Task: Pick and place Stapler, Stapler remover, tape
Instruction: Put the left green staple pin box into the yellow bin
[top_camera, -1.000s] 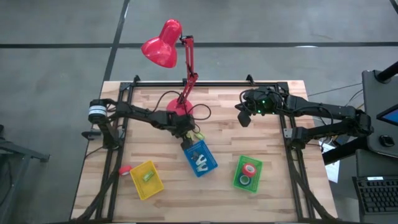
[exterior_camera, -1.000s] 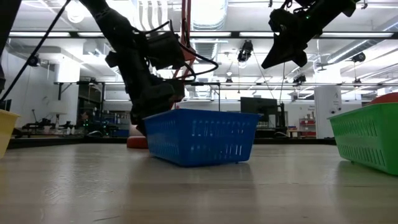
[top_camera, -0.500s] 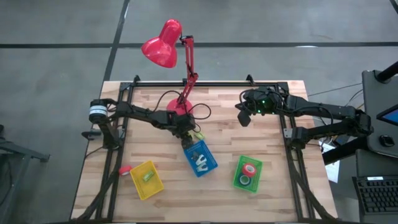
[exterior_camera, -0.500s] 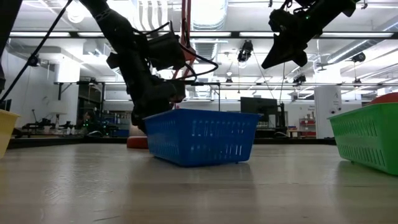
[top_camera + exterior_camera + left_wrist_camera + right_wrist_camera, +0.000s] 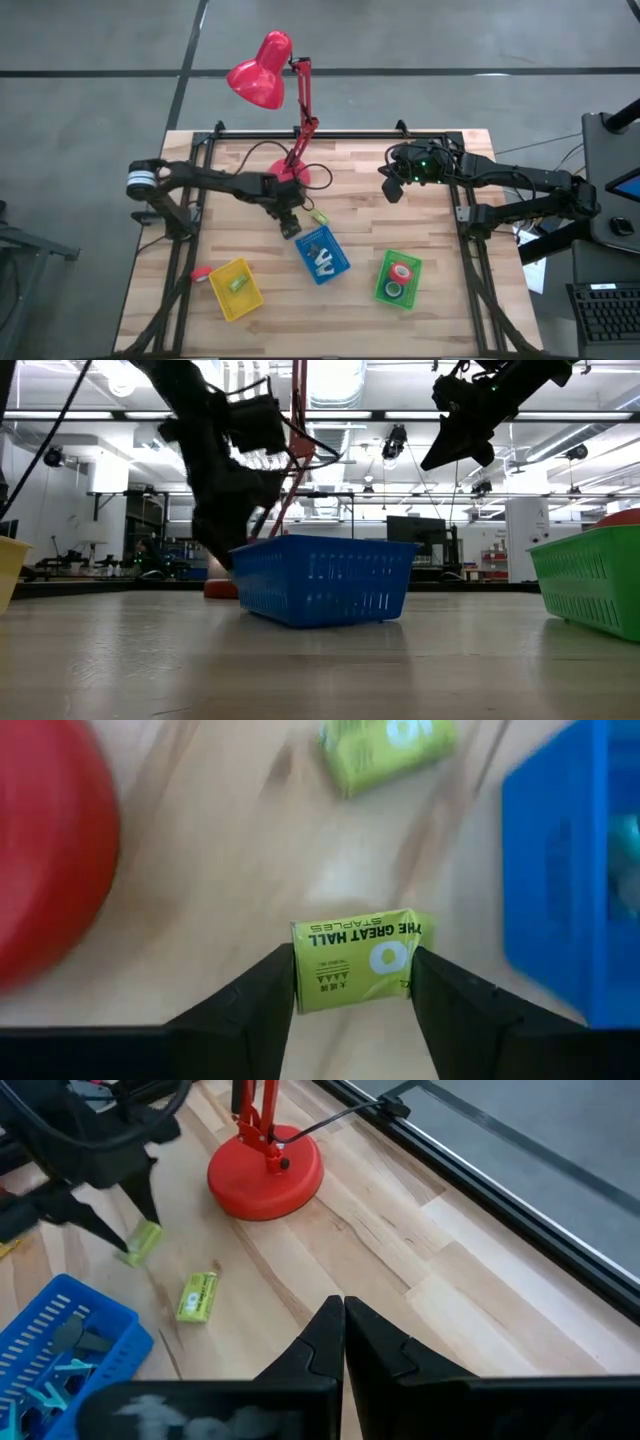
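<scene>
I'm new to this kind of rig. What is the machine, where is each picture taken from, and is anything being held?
Two dark robot arms work at a wooden table. One picture looks straight down, one sits at table height, and one camera rides on each wrist. On the table stand a red lamp, a yellow tray, a blue tray and a green tray holding tape rolls. The left tool grips a small green staple box near the blue tray; a second staple box lies on the table. The right tool hangs shut and empty above the table's right side.
</scene>
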`<state>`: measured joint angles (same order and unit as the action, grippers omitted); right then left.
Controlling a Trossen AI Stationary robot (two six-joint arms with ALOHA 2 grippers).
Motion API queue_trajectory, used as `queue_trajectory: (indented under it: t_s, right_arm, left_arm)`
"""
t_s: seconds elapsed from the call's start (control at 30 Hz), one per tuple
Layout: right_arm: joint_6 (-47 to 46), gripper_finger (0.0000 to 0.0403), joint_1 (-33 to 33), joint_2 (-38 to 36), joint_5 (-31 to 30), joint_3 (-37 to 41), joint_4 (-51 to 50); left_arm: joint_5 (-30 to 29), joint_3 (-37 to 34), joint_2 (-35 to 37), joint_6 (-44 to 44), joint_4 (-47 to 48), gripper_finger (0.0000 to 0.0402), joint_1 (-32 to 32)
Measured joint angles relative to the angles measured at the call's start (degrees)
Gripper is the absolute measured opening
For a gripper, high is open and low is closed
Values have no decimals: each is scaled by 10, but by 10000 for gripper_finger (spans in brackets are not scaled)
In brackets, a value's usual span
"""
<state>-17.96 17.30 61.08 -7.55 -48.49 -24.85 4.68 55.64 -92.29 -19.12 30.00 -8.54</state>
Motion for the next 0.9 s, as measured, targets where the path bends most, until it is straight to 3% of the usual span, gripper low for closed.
queue_trajectory:
  t_s: [0.13,0.5,0.67,0.9]
  right_arm:
    - [2,8,0,0,0,0,2]
    - [27,8,0,0,0,0,4]
    - [30,8,0,0,0,0,12]
    - [31,8,0,4,0,0,35]
  left_arm:
    - [22,0,47,-11,82,192,3]
    - [239,-5,217,-162,220,192,63]
    - [238,-6,251,-254,247,192,161]
    - [208,-20,224,-314,244,193,297]
